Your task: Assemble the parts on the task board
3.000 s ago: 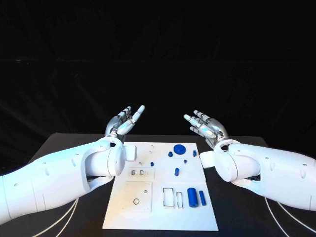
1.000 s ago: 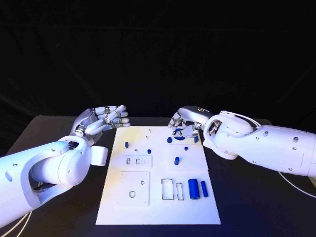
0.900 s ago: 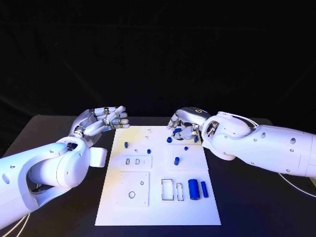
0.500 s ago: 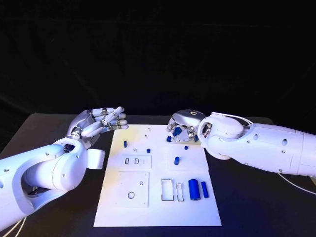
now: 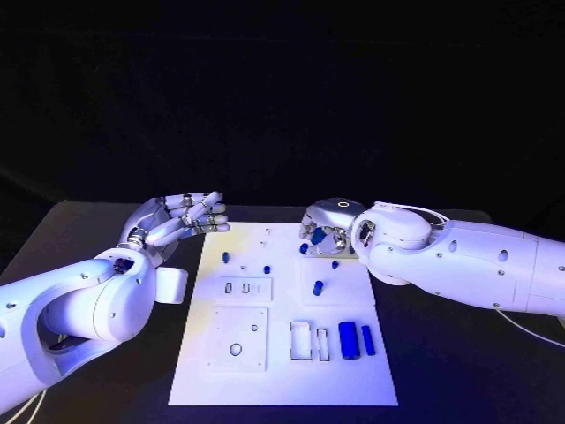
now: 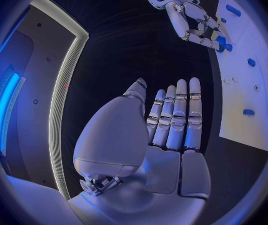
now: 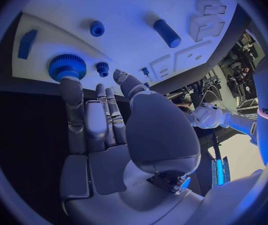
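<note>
On the black surface (image 5: 92, 230), the right robot hand (image 5: 326, 233) hovered, fingers partly curled, over the task board's (image 5: 282, 371) far large gear (image 7: 66, 66), apparently about to grasp; the left robot hand (image 5: 181, 216) waited empty, fingers apart.

White task board (image 5: 282, 371) flat mid-table; blue parts (image 5: 346, 339) scattered on it.

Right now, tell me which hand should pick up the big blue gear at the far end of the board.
The right hand: it hovers directly over the large blue gear, fingers reaching toward it. The left hand hangs off the task board's left edge, holding nothing.
</note>
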You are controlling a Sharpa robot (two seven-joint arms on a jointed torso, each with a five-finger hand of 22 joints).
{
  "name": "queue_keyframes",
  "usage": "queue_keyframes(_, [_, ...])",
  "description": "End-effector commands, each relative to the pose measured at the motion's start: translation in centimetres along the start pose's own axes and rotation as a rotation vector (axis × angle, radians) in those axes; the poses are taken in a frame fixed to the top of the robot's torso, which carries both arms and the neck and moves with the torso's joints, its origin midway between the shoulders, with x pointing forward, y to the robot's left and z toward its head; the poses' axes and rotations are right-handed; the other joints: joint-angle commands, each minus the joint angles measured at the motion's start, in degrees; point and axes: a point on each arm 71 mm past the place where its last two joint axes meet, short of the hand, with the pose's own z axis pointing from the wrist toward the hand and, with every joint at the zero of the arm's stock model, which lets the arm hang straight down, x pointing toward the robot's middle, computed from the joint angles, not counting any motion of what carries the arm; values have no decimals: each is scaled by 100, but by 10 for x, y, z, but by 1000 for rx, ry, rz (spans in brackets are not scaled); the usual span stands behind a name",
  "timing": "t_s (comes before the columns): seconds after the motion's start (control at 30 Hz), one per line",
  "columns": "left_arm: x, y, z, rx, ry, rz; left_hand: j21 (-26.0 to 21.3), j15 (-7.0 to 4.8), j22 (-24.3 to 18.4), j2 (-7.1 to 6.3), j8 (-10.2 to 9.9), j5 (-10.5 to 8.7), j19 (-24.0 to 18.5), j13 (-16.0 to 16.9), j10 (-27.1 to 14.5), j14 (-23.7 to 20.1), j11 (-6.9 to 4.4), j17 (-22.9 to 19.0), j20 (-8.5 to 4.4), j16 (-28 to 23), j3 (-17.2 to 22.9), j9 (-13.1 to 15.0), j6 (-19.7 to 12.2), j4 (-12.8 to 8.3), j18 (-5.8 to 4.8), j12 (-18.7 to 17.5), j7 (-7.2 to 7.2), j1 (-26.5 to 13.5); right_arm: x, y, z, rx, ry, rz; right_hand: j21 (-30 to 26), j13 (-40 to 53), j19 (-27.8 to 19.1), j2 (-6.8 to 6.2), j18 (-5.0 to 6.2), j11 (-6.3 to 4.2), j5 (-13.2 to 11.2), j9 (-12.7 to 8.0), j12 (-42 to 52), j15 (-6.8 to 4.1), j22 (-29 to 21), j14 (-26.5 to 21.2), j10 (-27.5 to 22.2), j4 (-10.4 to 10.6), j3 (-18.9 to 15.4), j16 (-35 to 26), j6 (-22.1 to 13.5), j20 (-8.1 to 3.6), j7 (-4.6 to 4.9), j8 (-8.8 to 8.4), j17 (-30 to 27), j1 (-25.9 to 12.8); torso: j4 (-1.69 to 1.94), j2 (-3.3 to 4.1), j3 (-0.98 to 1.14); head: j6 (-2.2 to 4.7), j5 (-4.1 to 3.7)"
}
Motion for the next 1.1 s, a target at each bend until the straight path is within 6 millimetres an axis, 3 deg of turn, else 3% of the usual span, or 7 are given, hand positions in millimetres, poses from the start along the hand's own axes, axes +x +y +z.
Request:
queue_keyframes(0.03, [3,-2,0,7,24,-4,-30,20,-8,-15,-22,-34,-37,-10,31,-30,-5,6,-8,-38,-29,-9,35,1,61,-29,22,35,1,-1,2,2,10,-21,89,-2,51,18,-83,11,47,8,24,56,113,238,8,38,17,99,30,9,33,8,100,22,14,16,-2,-2,2])
queue_keyframes(1.1, [4,-4,-1,5,35,-6,-45,44,-22,-7,-57,-39,-77,-9,30,-94,8,-2,8,-122,-34,-11,31,-4,60,-73,34,51,9,-6,10,16,65,-28,598,-40,217,-16,-169,19,85,16,71,93,817,266,69,156,205,558,131,16,42,18,541,-7,46,51,-9,-54,6])
